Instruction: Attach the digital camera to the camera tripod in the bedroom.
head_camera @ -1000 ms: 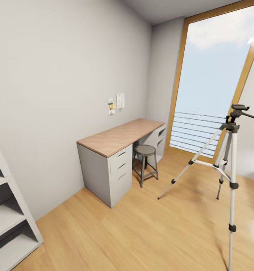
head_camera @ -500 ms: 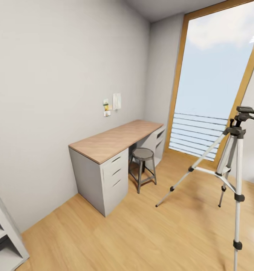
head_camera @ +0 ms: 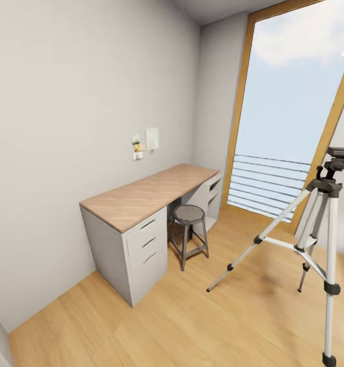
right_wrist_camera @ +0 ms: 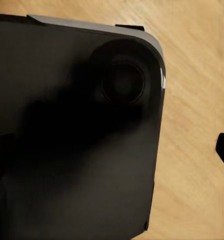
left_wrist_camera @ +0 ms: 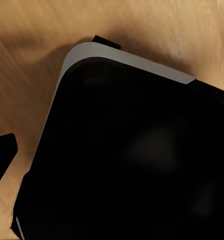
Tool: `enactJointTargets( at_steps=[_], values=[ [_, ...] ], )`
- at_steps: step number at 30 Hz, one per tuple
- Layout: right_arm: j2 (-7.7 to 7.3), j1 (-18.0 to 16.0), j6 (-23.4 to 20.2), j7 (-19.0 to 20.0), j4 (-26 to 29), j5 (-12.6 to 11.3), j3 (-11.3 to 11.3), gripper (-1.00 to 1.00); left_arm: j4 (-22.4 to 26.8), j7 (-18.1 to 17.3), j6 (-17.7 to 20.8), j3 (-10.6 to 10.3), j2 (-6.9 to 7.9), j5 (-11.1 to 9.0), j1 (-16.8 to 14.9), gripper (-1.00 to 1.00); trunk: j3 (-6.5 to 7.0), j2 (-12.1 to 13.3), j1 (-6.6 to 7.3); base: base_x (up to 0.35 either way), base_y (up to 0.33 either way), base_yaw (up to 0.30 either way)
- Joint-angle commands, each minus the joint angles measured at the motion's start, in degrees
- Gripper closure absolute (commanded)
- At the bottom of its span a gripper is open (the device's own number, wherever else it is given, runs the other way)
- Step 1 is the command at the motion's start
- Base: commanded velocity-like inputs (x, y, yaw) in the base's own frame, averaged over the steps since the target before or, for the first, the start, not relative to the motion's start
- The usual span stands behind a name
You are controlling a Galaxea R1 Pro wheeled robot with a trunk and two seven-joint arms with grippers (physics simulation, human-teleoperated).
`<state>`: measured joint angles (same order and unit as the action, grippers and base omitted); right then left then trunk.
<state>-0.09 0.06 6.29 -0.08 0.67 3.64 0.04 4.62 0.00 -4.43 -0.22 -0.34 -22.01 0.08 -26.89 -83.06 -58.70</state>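
**Tripod in sight, camera still to find**

Tripod hunting is done, basically: you're in the bedroom and the camera tripod (head_camera: pixel 320 224) stands on the light wood floor (head_camera: pixel 192 316) at the right edge of the head view, in front of the tall wood-framed window (head_camera: pixel 289 102). Its dark pan head (head_camera: pixel 340 155) sits bare on top, nothing mounted, so my read is you're in the travel/search step, not the attach step. No digital camera turns up anywhere in these views, and the wood top of the desk (head_camera: pixel 146 191) looks bare from this angle. So the next move, as I see it, is to look around the rest of the room for it before you bother lining up on the tripod.

Fingers: honestly can't tell. Both wrist views look down at the floor past a big dark rounded body, probably the robot's own base, with a dark tip at one edge of each picture. Whether either gripper is spread, clenched or carrying anything isn't shown.

Room to move: plenty of bare floor between the desk and the tripod. Watch the tripod's legs though; one splays out toward the desk side and its foot (head_camera: pixel 209 289) lands well out into the open floor, easy to clip with the base. The round grey stool (head_camera: pixel 188 229) is tucked at the desk's front edge, near the drawer unit (head_camera: pixel 146 252), and stays out of your lane.
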Motion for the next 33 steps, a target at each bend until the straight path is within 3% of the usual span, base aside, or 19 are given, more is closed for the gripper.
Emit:
enactJointTargets(
  at_steps=[1, 18, 33],
  values=[
    [-0.08, 0.0, 0.1, 0.0, 0.0, 0.4, 0.0, -1.00, 0.0, 0.0, -0.1, 0.0, 0.02, -0.4, 0.0, -1.00, -0.04, 0.0, -0.03, 0.285, -0.163, 0.065],
    [-0.24, 0.0, 0.0, 0.0, 0.0, 0.4, 0.1, -1.00, 0.1, 0.0, -0.2, 0.1, 0.07, -0.6, 0.0, -1.00, -0.04, 0.0, -0.03, 0.263, -0.156, 0.189],
    [-0.26, 0.0, 0.0, 0.0, 0.0, 0.4, 0.1, -1.00, 0.1, 0.0, -0.2, 0.3, 0.07, -0.7, 0.0, -1.00, -0.04, 0.0, -0.03, 0.034, -0.022, 0.266]
  ],
)
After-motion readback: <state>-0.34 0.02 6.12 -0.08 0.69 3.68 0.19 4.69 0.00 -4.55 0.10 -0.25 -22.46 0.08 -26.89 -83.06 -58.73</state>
